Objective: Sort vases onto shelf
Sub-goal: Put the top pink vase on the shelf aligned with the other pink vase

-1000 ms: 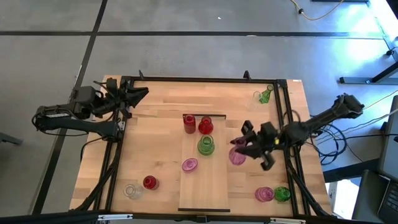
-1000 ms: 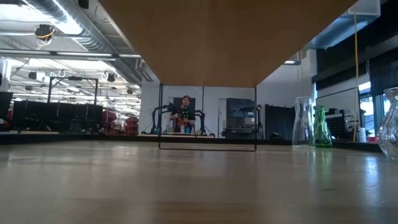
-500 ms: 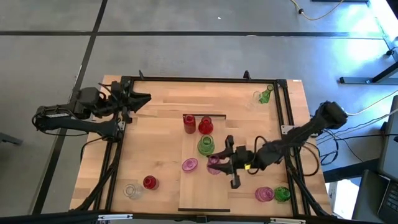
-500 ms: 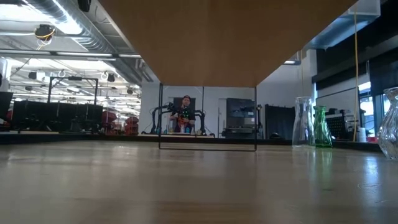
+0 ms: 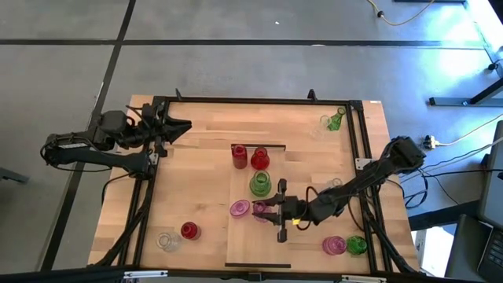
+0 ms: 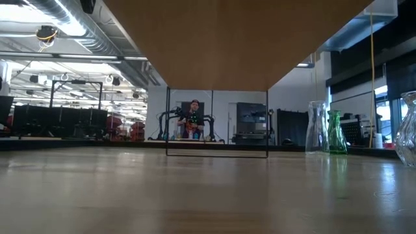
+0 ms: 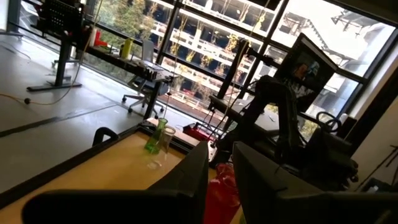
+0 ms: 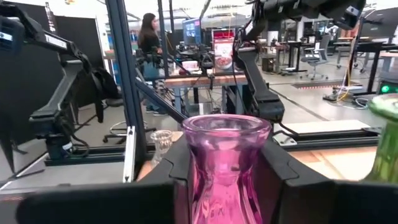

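Note:
The shelf (image 5: 271, 244) lies along the middle of the table. On it stand two red vases (image 5: 259, 159), a green vase (image 5: 260, 185) and a pink vase (image 5: 240, 208). My right gripper (image 5: 262, 210) reaches in level from the table's right and is shut on a second pink vase (image 8: 227, 162), held over the shelf beside the first. A green vase (image 8: 385, 143) stands close by it. My left gripper (image 5: 185, 124) hovers at the table's far left, holding nothing, with a narrow gap between its fingers (image 7: 193, 180). My right gripper pinches the pink vase's narrow neck (image 8: 225, 180), just below the flared rim (image 8: 228, 124), with one finger (image 8: 277, 177) on each side. The fingers come level from the table's right. The vase stands upright; I cannot tell whether its base touches the shelf.
Off the shelf, a clear vase (image 5: 167, 240) and a red vase (image 5: 189, 230) stand near left. A pink vase (image 5: 334, 245) and a green vase (image 5: 356, 245) stand near right. A green vase (image 5: 335, 119) is at the far right corner. A dark frame (image 5: 259, 101) borders the table.
My right gripper has carried the pink vase from the bare table right of the shelf toward the table's left and near edge, sinking and rolling at the wrist. The vase now sits over the shelf beside the other pink one, still upright.

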